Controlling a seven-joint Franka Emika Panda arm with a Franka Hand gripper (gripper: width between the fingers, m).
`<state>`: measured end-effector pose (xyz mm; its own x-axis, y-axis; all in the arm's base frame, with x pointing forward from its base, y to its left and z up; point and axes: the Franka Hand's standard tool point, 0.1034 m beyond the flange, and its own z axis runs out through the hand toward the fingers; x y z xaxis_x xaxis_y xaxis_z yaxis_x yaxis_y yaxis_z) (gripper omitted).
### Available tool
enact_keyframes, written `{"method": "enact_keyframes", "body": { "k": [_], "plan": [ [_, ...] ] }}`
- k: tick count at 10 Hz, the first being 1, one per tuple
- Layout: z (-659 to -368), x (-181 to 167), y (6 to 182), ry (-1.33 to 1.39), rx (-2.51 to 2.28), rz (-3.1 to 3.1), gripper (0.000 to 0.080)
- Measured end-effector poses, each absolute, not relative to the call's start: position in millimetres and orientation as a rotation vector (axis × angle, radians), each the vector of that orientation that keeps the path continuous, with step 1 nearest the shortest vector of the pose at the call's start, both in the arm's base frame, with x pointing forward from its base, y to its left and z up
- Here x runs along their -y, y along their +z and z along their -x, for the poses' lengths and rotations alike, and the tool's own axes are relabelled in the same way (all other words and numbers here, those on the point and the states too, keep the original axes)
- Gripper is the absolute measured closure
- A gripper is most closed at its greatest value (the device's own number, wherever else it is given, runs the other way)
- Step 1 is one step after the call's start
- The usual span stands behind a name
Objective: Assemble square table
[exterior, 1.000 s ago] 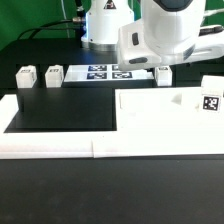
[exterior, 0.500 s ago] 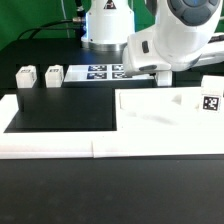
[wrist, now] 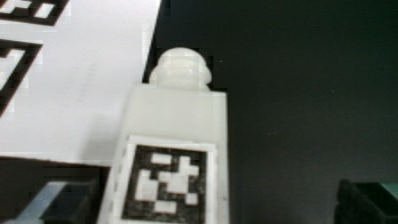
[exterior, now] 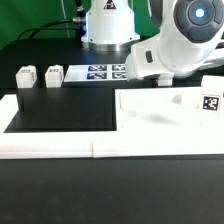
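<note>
The white square tabletop point(exterior: 160, 118) lies flat at the exterior view's right. One tagged white leg point(exterior: 210, 100) stands on its far right part. Two more legs point(exterior: 25, 76) point(exterior: 53, 74) lie at the back left. The fourth leg point(exterior: 163, 78) lies just beyond the tabletop's back edge, under my gripper point(exterior: 160, 72). In the wrist view this leg point(wrist: 175, 130) lies on the black table with its screw tip pointing away. My gripper point(wrist: 214, 205) is open around it, and the dark fingers point(wrist: 63, 200) stand clear of both its sides.
The marker board point(exterior: 105, 72) lies at the back middle and shows in the wrist view point(wrist: 71, 80) beside the leg. A low white border wall point(exterior: 60, 145) runs along the front and left. The robot base point(exterior: 108, 25) stands behind.
The arm's wrist has moved down and toward the exterior view's right and tilted. The leg under the gripper stays at about the same spot.
</note>
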<state>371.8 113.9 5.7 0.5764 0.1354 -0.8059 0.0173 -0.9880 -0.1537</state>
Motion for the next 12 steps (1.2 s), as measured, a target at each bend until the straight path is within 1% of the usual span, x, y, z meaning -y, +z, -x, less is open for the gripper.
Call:
{"method": "enact_keyframes", "body": {
  "k": [1, 2, 3, 4, 5, 12],
  "plan": [
    [-371.9, -113.6, 5.6, 1.383, 0.129, 2.673, 0.0151],
    [-372.0, -113.3, 5.6, 1.383, 0.128, 2.673, 0.0286],
    [-372.0, -113.0, 5.6, 1.383, 0.127, 2.673, 0.0458],
    [-372.1, -112.7, 5.7, 1.383, 0.125, 2.672, 0.0458],
    [-372.1, -112.5, 5.7, 1.383, 0.125, 2.672, 0.051],
    [-372.8, -110.9, 6.3, 1.383, 0.122, 2.67, 0.0509]
  ]
}}
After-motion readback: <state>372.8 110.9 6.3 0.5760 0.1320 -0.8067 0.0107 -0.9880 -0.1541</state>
